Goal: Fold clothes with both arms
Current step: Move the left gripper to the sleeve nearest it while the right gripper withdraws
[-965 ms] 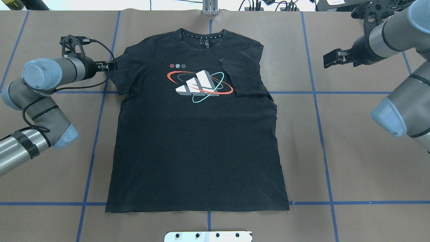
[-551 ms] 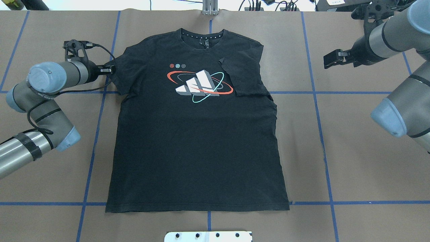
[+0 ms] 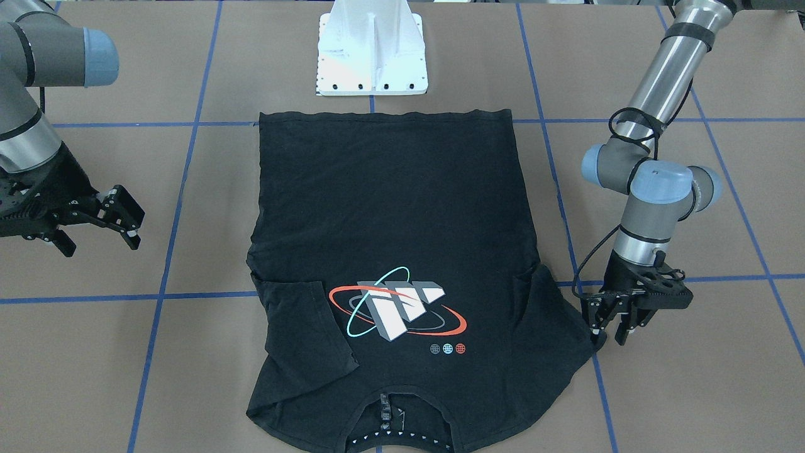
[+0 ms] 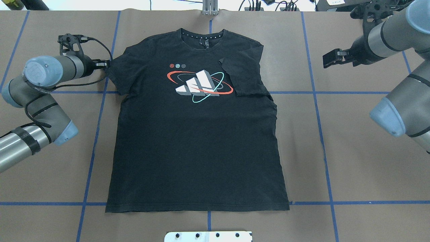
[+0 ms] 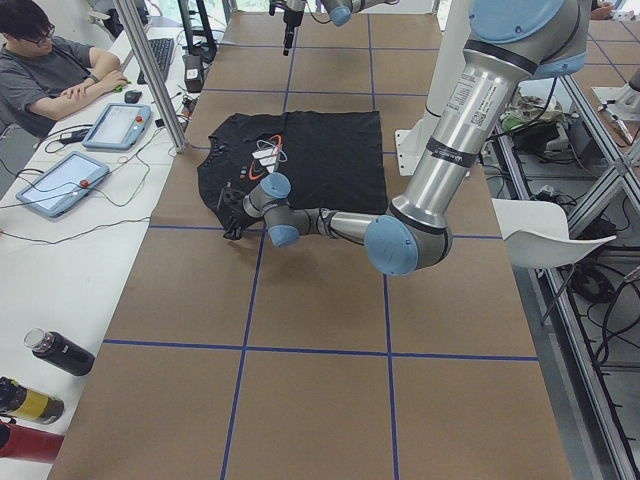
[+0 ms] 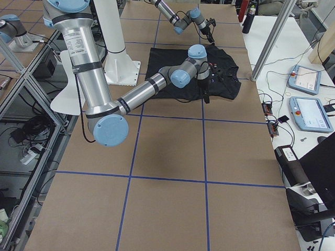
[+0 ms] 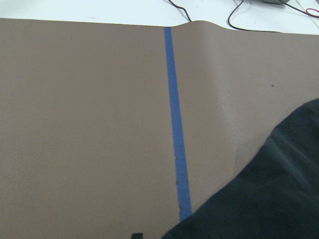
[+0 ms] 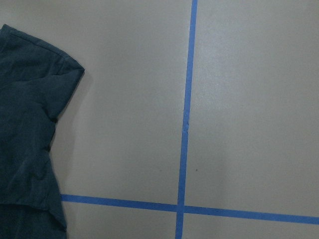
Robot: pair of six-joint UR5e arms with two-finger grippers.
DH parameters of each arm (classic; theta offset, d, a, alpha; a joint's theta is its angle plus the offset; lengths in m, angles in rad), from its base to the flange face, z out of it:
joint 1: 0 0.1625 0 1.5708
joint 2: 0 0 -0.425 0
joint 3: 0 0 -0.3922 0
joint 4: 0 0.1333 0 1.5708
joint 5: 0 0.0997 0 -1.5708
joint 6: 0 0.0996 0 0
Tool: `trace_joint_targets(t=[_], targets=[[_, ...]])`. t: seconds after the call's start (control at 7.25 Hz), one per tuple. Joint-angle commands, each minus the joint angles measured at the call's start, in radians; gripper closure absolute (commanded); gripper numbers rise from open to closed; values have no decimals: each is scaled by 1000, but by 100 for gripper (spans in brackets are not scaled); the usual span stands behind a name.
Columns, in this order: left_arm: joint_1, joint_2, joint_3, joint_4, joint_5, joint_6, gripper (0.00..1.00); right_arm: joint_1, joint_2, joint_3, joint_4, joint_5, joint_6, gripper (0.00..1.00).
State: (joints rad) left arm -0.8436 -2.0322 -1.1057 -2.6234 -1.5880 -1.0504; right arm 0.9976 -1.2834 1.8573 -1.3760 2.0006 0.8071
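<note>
The black T-shirt (image 4: pixel 198 141) lies flat on the table with its orbit logo (image 4: pixel 199 85) facing up and its collar at the far edge. One sleeve (image 4: pixel 243 75) is folded in over the chest. The other sleeve (image 4: pixel 116 72) lies spread out. My left gripper (image 4: pixel 106 64) is low at the outer edge of the spread sleeve. In the front view it (image 3: pixel 607 332) looks open, with one finger touching the sleeve's edge. The left wrist view shows that sleeve (image 7: pixel 279 199) at the lower right. My right gripper (image 4: pixel 327 60) is open and empty, well off the shirt's folded-sleeve side (image 3: pixel 99 246).
The white base pedestal (image 3: pixel 372 50) stands just past the shirt's hem. Blue tape lines (image 4: pixel 319 111) cross the brown table cover. A seated person (image 5: pixel 50 70), tablets (image 5: pixel 60 185) and bottles (image 5: pixel 58 352) are at the operators' side table.
My left gripper moved along the sleeve's edge toward me, then back toward the far side and slightly outward. The right gripper and the shirt have barely moved.
</note>
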Motion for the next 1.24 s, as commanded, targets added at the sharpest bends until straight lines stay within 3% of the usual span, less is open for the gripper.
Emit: trace_joint_targets(t=[0.0, 0.14, 0.41, 1.1], targets=[[-2, -11, 12, -1, -1, 1, 47, -1, 1, -1, 0, -2, 0, 0], [0, -19, 15, -1, -1, 3, 47, -1, 1, -1, 0, -2, 0, 0], [3, -19, 15, -1, -4, 4, 61, -1, 2, -6, 0, -3, 0, 0], [5, -13, 10, -4, -9, 24, 62, -2, 4, -9, 0, -5, 7, 0]])
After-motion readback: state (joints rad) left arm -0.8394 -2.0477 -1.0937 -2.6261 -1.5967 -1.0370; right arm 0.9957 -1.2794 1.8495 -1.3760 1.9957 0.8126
